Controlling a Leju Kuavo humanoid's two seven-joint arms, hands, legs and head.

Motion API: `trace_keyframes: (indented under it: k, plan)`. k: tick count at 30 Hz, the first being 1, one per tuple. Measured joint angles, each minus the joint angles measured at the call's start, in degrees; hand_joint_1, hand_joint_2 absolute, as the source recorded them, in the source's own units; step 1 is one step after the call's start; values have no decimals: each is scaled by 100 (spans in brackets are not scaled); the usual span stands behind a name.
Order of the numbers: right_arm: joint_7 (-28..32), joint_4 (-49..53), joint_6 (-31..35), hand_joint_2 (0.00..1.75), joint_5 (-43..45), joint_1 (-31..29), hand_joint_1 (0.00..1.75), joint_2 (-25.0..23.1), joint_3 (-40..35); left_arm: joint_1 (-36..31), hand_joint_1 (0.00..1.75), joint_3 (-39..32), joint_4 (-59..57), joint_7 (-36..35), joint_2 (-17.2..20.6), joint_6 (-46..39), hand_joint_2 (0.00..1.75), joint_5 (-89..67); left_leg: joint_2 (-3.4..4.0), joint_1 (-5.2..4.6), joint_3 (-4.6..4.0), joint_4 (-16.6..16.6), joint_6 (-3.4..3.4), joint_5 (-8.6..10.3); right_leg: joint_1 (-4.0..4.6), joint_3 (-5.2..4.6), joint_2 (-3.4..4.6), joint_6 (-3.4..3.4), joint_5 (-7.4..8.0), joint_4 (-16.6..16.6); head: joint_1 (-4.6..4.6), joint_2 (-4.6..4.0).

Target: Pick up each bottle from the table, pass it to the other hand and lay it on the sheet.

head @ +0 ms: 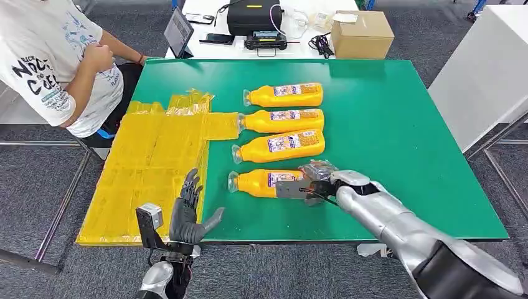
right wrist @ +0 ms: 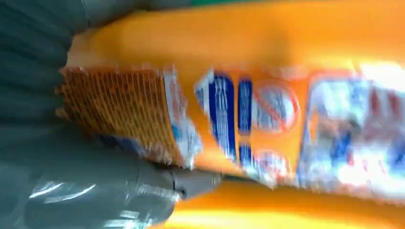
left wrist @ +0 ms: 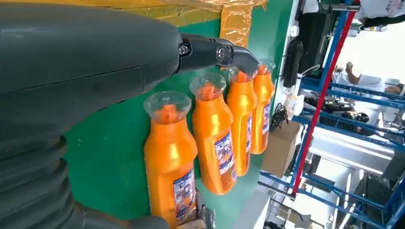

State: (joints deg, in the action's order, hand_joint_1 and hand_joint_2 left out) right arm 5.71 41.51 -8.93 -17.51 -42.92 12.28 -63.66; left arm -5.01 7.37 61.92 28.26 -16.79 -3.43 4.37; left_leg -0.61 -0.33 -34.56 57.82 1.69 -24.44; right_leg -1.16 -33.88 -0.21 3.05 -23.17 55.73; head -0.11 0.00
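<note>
Four orange bottles with clear caps lie side by side on the green table (head: 386, 124), caps toward the yellow sheet (head: 149, 162) on the left. My right hand (head: 314, 182) grips the base end of the nearest bottle (head: 258, 182), which lies on the table. The right wrist view shows that bottle's label (right wrist: 239, 119) close up, with my thumb (right wrist: 191, 183) against it. My left hand (head: 190, 215) is held open and upright by the table's front edge, beside the sheet and apart from the bottles. In the left wrist view its fingers (left wrist: 215, 52) reach above the nearest bottle (left wrist: 169, 157).
A person (head: 56, 56) sits at the table's far left corner. Behind the green table, a white desk holds a cardboard box (head: 361, 34), a black case (head: 252, 15) and a tablet (head: 179, 31). A white cabinet (head: 485, 68) stands to the right.
</note>
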Motion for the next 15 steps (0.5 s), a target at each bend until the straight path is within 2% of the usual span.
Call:
trace_keyframes:
  k: [2, 5, 9, 15]
  plan:
    - [322, 427, 704, 175, 70, 519, 175, -11, 514, 76, 0, -9, 123, 33, 15, -59, 175, 2, 0, 2, -5, -1, -1, -4, 3, 0, -1, 0, -1, 0, 0, 0]
    - [793, 1516, 1382, 175, -194, 1612, 175, -238, 1556, 222, 0, -74, 399, 151, 44, -199, 175, 26, -2, 3, -17, -2, -5, -9, 4, -13, -1, -3, -5, 1, -2, 0]
    - [782, 2551, 1433, 175, -473, 2450, 175, -494, 2531, 382, 0, -171, 704, 177, 57, -225, 175, 44, -27, 9, -31, -5, -8, -6, 7, -25, -14, -9, -11, 1, -2, 0]
    - [1469, 3900, 1813, 175, -422, 3533, 175, -947, 3748, 674, 0, -391, 1421, 669, 57, -877, 175, 101, -26, 0, -31, -4, -7, -6, -2, -25, -13, -6, -9, 0, -4, 0]
